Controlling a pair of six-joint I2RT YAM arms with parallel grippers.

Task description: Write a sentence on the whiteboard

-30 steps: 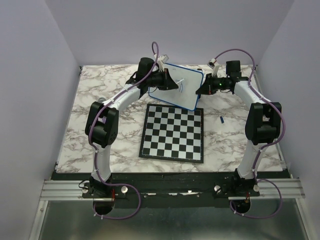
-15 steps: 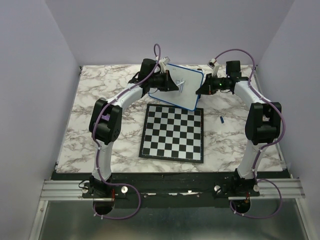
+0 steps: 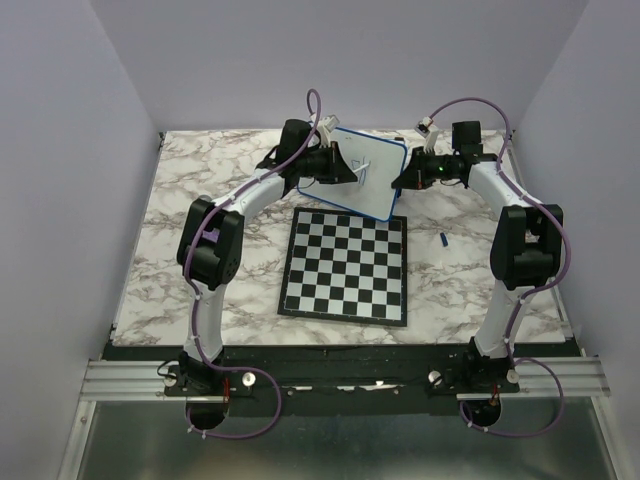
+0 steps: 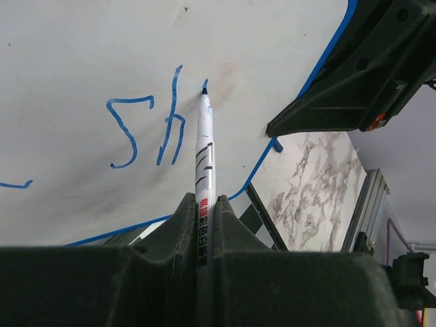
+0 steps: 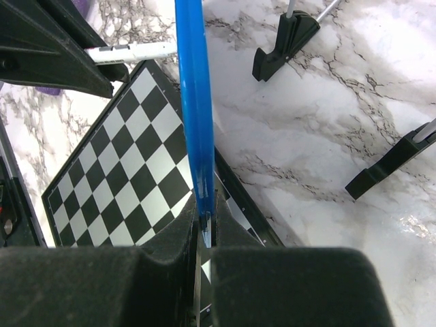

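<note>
**Left pincer (image 4: pixel 204 208) holds a marker (image 4: pixel 204 136) on the whiteboard (image 4: pixel 75 54)**

The left pincer is shut tight on the white marker. The marker's dark tip touches the whiteboard just to the right of the blue letters "Sh". Those letters are the part of the sentence (image 4: pixel 146 129) that shows up close. A bit of one more blue line shows at the left edge of that view.

The right pincer (image 5: pixel 203 228) is shut on the thin blue rim of the whiteboard and holds it by that edge.

The whiteboard sits at the far middle of the marble worktop (image 3: pixel 190 210), between the two pincers. It is tilted up, and its near edge is just by the far edge of the chessboard (image 3: pixel 345 265). Two small black feet (image 5: pixel 283 41) show to the right of the rim in the right wrist view. A tiny blue thing (image 3: pixel 441 238) lies on the worktop to the right of the chessboard; it is too small to tell what it is.
</note>
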